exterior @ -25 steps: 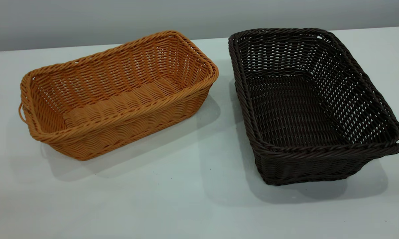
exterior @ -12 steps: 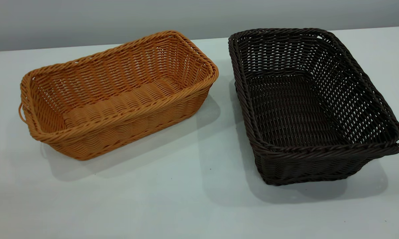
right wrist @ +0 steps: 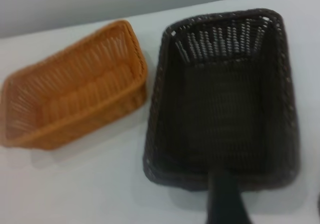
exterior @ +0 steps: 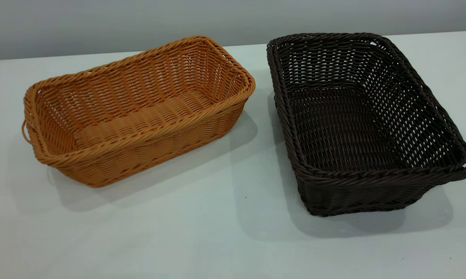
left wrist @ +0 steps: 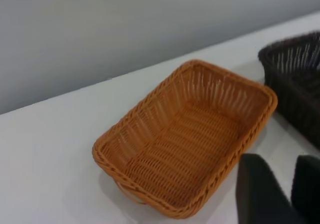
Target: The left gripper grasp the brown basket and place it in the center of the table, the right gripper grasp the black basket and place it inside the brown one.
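The brown basket (exterior: 136, 112) stands empty on the left of the white table (exterior: 217, 232). The black basket (exterior: 360, 120) stands empty on the right, a narrow gap apart from it. Neither gripper shows in the exterior view. In the left wrist view the left gripper (left wrist: 280, 160) is open and empty, hovering short of the brown basket (left wrist: 185, 139), off one of its long sides. In the right wrist view the right gripper (right wrist: 270, 189) is open and empty above the near short rim of the black basket (right wrist: 225, 98); one finger (right wrist: 225, 199) shows fully, the other only at the picture's edge.
A grey wall runs behind the table's far edge (exterior: 101, 54). Bare table surface lies in front of both baskets.
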You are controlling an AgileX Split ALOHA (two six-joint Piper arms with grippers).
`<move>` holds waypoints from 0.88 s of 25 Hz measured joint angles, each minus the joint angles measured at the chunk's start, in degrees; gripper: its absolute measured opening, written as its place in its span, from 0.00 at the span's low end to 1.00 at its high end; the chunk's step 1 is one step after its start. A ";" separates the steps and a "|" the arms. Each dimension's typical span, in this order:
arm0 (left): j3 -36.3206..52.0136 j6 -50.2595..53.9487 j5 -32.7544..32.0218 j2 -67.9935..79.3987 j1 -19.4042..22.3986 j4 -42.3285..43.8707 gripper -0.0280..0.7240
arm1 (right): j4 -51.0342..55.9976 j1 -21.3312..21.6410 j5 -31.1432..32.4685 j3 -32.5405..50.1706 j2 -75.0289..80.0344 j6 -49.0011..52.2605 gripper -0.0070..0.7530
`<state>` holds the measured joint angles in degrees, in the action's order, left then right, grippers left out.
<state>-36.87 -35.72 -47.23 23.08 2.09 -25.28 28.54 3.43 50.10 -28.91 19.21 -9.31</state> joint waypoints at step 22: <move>-0.14 -13.43 6.15 34.53 -13.29 6.09 0.49 | 27.88 0.00 -5.93 -1.82 19.25 -3.15 0.59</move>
<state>-37.01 -49.15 -41.08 57.61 -11.20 -19.18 56.42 3.43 44.17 -30.74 38.46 -12.46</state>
